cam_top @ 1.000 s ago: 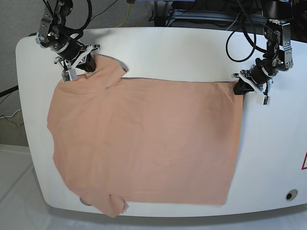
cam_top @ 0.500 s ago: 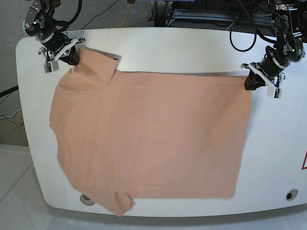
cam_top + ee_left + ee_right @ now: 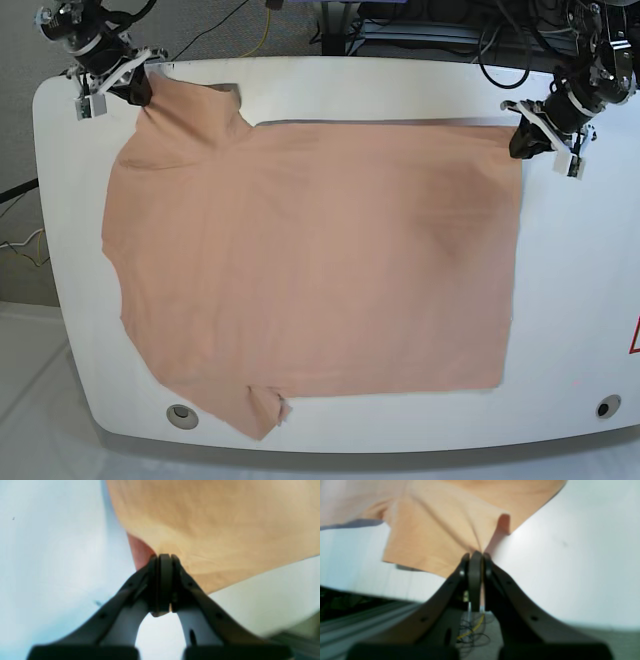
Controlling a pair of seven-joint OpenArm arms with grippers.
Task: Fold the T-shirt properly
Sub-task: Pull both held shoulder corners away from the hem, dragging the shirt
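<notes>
A plain peach-pink short-sleeved cloth T-shirt [image 3: 310, 260] lies spread flat over most of the white, round-cornered table [image 3: 580, 300], its hem toward the base view's right and its sleeves toward the left — one sleeve at the far left corner, the other lying just short of the near edge beside a small round grommet [image 3: 181, 415]. The left gripper [image 3: 522, 143], on that view's right, is pinched tight on the far hem corner; in its wrist view the black fingers [image 3: 163, 580] meet with a fold of fabric between them. The right gripper [image 3: 135, 88] is clamped on the cloth at the far left corner — likely the sleeve or shoulder edge, though blur makes that hard to tell — with its pads [image 3: 475, 577] pressed together on a raised pleat.
</notes>
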